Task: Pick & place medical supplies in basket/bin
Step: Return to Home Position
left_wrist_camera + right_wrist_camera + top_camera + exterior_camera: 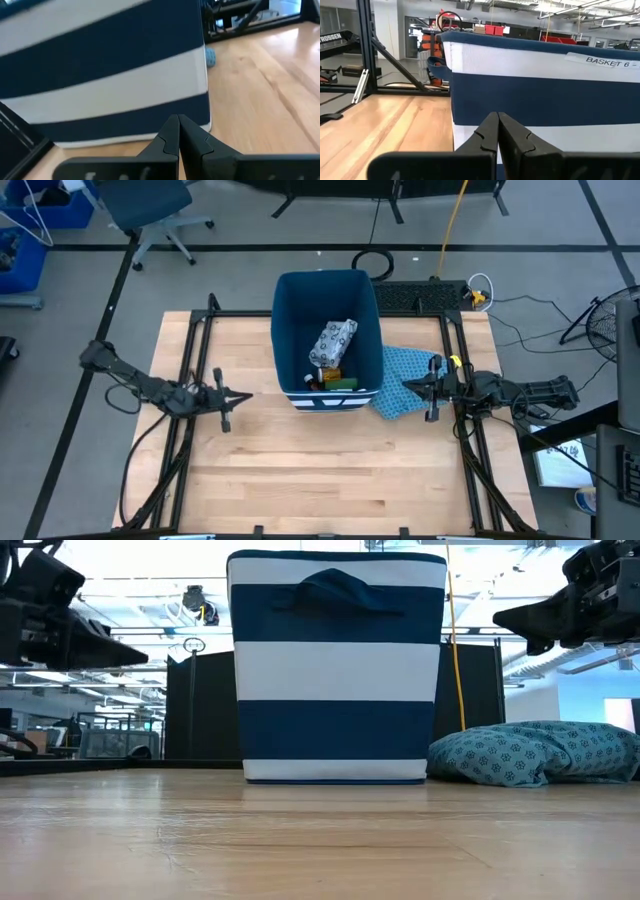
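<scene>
Loading appears complete: the packet [333, 342] lies in the bin [298, 310]. The left gripper [241, 396] and right gripper [409, 387] flank it, closed on nothing (fingertips touching). Step in hand: homing. Next, retract each arm without brushing the bin.

Bin [336, 670] navy w/ white stripes, packet [334, 340] white w/ blue print, cloth [540, 752] teal patterned, tabletop [320, 470] pale wood

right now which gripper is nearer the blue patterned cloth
Right. The right gripper hovers shut over the cloth, at its edge beside the bin. The left gripper is shut on the bin's other side, with the bin between it and the cloth.
</scene>
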You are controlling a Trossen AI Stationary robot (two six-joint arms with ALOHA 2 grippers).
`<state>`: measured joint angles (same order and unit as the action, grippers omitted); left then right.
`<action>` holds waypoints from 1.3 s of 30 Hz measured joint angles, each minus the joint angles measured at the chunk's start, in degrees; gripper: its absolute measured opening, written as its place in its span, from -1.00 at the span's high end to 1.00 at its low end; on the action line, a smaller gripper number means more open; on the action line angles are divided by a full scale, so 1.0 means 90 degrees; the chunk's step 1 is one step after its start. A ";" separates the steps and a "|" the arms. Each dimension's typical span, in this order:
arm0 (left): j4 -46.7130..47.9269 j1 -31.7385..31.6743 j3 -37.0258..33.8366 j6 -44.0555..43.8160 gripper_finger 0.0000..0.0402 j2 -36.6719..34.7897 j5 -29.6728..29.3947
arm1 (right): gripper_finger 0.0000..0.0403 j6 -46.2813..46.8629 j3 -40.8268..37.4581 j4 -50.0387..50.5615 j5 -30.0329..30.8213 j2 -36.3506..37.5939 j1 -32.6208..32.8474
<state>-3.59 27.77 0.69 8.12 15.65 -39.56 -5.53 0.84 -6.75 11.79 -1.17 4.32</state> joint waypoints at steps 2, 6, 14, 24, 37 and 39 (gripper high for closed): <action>0.0002 -0.0011 0.0000 -0.0154 1.00 0.0156 -0.0004 | 1.00 -0.0002 0.0000 0.0001 0.0000 0.0000 0.0000; -0.0013 -0.0107 -0.0002 -0.0379 1.00 0.0390 0.0011 | 1.00 -0.0008 -0.0005 0.0001 -0.0005 0.0000 0.0002; -0.0923 -0.0573 -0.0015 0.0689 1.00 0.0504 0.1130 | 1.00 -0.0285 -0.0005 -0.0156 -0.0634 0.0000 0.0005; -0.1282 -0.2527 -0.0015 0.0812 1.00 0.0504 0.3839 | 1.00 -0.0346 -0.0005 -0.0325 -0.0670 0.0002 0.0005; -0.1260 -0.2896 -0.0012 0.0974 1.00 -0.0364 0.4563 | 1.00 -0.0458 -0.0005 -0.0704 -0.0675 0.0002 0.0005; -0.0947 -0.2857 -0.0012 0.1013 1.00 -0.0660 0.4562 | 1.00 -0.0389 -0.0005 -0.0690 -0.0682 0.0005 0.0005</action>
<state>-12.11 2.06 0.58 17.24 9.71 1.50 -9.04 0.80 -12.96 5.66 -1.13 4.36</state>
